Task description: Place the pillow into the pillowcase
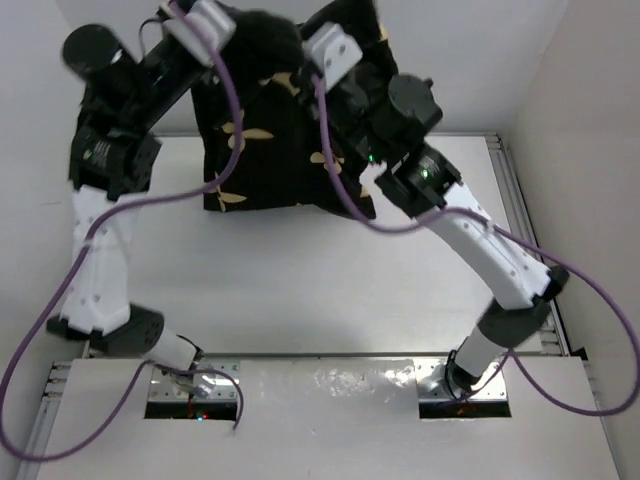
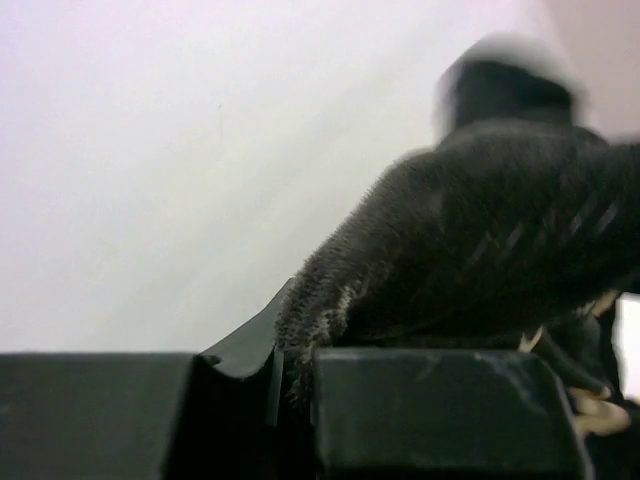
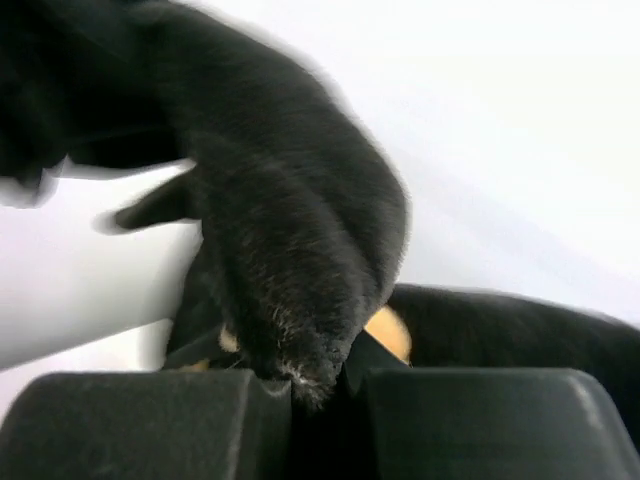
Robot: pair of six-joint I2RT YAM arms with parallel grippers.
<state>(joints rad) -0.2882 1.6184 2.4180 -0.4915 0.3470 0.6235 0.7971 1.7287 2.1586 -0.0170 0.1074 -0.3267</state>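
- You are working at the far side of the white table [image 1: 300, 290], with both arms raised high above it.
- You are hanging the pillowcase [image 1: 265, 150] in the air between the two arms. Its lower edge is dangling close over the table top, and its body is looking boxy rather than limp.
- The pillow is not showing in any view. It may be sitting inside the black cloth, but you cannot tell that from here.
- The left gripper [image 2: 290, 385] is pinching a fuzzy black fold of the case, with its jaws nearly together on the cloth.
- The right gripper [image 3: 320, 390] is clamping another upper fold the same way, with fabric between its near-closed jaws.
- To do this step well, be lifting both held folds level and well apart, so that whatever is inside is settling evenly toward the bottom. An uneven pull is likely to tip the load to one side or drag cloth out of a pinch.
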